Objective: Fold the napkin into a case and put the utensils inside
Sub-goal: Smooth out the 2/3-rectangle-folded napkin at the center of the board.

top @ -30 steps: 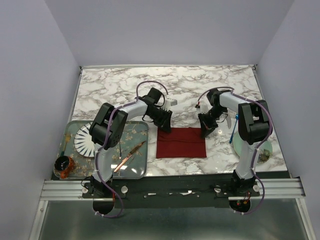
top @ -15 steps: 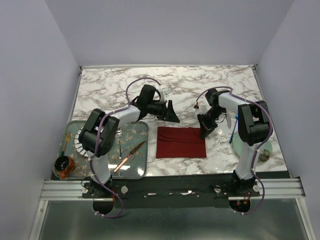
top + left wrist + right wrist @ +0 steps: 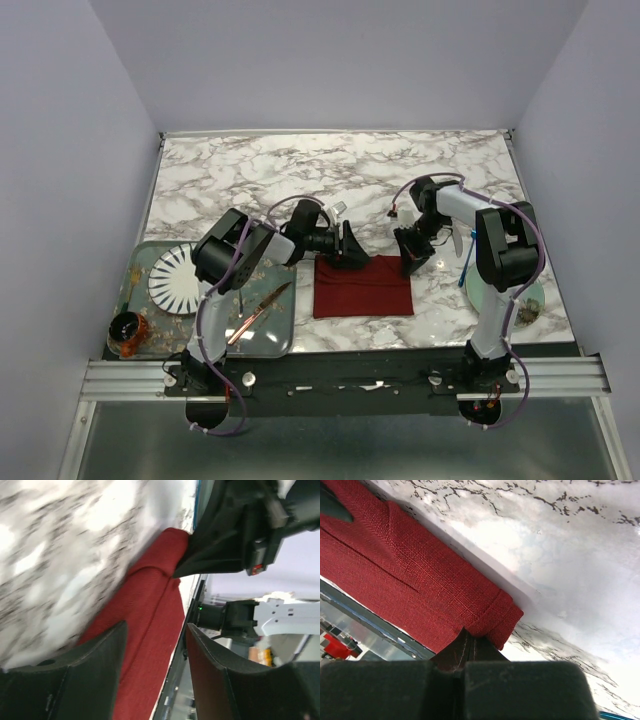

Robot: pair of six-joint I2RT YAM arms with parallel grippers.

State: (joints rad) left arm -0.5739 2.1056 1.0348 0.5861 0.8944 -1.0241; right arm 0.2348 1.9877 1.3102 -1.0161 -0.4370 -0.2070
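The dark red napkin (image 3: 363,286) lies folded into a flat rectangle near the table's front edge. My left gripper (image 3: 350,248) hovers open over the middle of its far edge, and cloth (image 3: 145,610) shows between the spread fingers (image 3: 100,660). My right gripper (image 3: 413,258) is shut, its tips (image 3: 468,636) resting against the napkin's folded far right corner (image 3: 495,615); I cannot tell if cloth is pinched. The blue-handled fork (image 3: 466,265) and a pale utensil (image 3: 456,240) lie to the right of the right gripper.
A glass tray (image 3: 280,335) at the front left holds a white ribbed plate (image 3: 172,278) and a copper knife (image 3: 258,312). A small dark cup (image 3: 127,331) stands by its left corner. A pale green plate (image 3: 500,292) sits at the front right.
The left gripper opened, rose off the napkin's far left corner and swung right, then came back down over the middle of the far edge. The right arm and napkin stayed put.
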